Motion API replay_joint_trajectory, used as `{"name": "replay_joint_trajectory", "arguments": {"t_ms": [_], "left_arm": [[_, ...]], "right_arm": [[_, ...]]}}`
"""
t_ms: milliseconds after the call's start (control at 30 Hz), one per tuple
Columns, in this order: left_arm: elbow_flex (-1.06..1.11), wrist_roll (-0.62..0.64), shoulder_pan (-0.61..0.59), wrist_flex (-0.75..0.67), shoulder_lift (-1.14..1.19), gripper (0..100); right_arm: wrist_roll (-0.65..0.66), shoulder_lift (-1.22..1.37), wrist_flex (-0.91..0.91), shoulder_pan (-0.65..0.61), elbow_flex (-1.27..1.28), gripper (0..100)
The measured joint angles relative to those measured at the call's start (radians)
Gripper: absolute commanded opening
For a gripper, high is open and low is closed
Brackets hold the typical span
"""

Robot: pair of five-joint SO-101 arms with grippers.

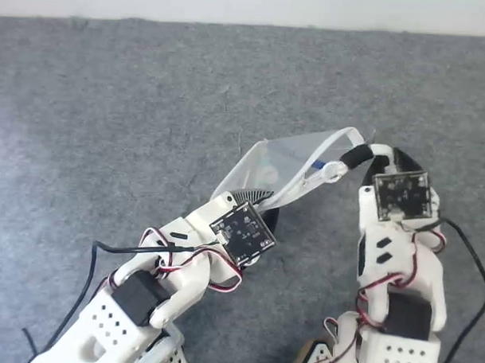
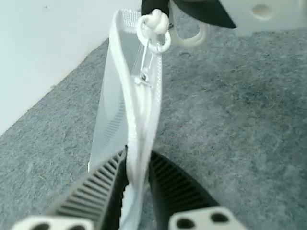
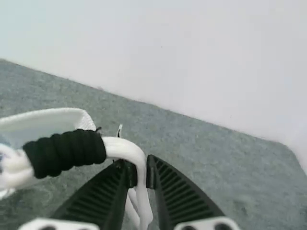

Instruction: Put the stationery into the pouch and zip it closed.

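We see the pouch (image 1: 284,163) held off the grey table (image 1: 110,105) between two claws, its long axis running from the left claw (image 2: 137,160) across to the right claw (image 3: 137,166). The left claw is clamped tight on the pouch's zip edge at its own end. At the far end, the right claw is pinched shut on the white pull loop (image 3: 125,149) tied to the zip slider (image 2: 144,76). The slider sits partway along the zip, so we judge that any last pull runs along that axis, away from the left claw. What the pouch holds we cannot tell.
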Motion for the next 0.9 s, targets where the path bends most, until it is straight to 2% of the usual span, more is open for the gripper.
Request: {"name": "replay_joint_trajectory", "arguments": {"t_ms": [267, 367, 567, 833, 900], "left_arm": [[0.0, 0.026, -0.002, 0.008, 0.002, 15], [0.002, 0.081, -0.006, 0.011, 0.012, 16], [0.002, 0.1, -0.011, -0.017, 0.014, 16], [0.061, 0.109, -0.009, -0.213, 0.014, 15], [0.086, 0.109, -0.006, -0.259, 0.014, 12]], "right_arm": [[0.0, -0.078, 0.072, -0.084, 0.0, 0.6], [0.0, -0.078, 0.072, -0.091, 0.0, 0.6], [0.0, -0.078, 0.072, -0.106, 0.0, 0.6], [0.0, -0.089, 0.072, -0.146, 0.0, 0.6], [0.0, -0.089, 0.072, -0.146, 0.0, 0.6]]}}
